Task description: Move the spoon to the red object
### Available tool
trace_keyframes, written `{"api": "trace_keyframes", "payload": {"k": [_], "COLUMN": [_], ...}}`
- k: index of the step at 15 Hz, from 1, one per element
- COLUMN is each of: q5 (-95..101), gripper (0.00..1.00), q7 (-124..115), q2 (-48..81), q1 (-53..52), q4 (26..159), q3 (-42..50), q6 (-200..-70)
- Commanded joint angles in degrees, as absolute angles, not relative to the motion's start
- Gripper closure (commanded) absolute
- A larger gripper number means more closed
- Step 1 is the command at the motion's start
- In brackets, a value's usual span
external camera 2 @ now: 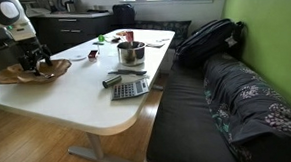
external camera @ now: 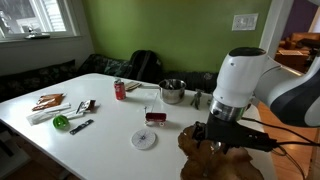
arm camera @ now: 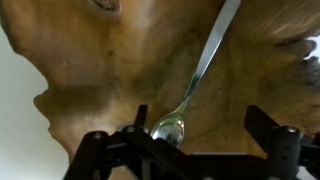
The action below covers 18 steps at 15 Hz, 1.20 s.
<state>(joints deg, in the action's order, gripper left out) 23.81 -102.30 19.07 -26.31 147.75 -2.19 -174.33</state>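
Pincer (arm camera: 200,120) hangs low over the brown wooden dish (arm camera: 90,60) at the table's near right edge in an exterior view (external camera: 195,165). Its jaws are spread wide and hold nothing. The spoon (arm camera: 203,65) lies in the dish, its bowl between the jaws (nearer the left one in the wrist view). I judge the task barely begun: the spoon is not yet grasped, and the red can (external camera: 120,90) stands well apart, far to the left. Grasp, carry and set-down all remain.
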Motion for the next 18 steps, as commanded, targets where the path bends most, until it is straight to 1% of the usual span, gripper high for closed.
{"api": "trace_keyframes", "payload": {"k": [1,5,6,8,9,10,11,13,15,16,17,18], "q5": [23.26,22.34,22.79,23.85,24.24,24.35,24.58,27.63,33.82,35.32,31.49,32.89], "gripper": [0.34,0.65,0.73,0.86,0.95,1.00,1.00,0.98,0.98,0.98,0.92,0.92], "q7": [-105.02,-106.00,-106.27,-106.47,-106.17,-105.51,-104.91,-105.77,-108.75,-107.71,-105.89,-105.95], "q2": [21.45,22.54,22.05,20.26,19.16,18.37,17.27,13.49,5.91,2.87,11.54,8.67], "q1": [-28.19,-27.61,-28.28,-29.46,-29.68,-29.33,-29.17,-32.62,-37.88,-37.30,-34.80,-35.61], "q4": [148.08,148.78,148.95,148.91,148.97,148.93,148.90,149.40,151.96,153.55,148.84,149.75], "q3": [-1.73,-2.67,-1.88,-0.17,0.39,0.46,0.66,5.28,13.08,13.11,9.97,11.45], "q6": [-177.22,-177.86,-177.39,-176.34,-175.75,-175.11,-174.52,-173.30,-173.11,-172.74,-175.41,-174.87]}}
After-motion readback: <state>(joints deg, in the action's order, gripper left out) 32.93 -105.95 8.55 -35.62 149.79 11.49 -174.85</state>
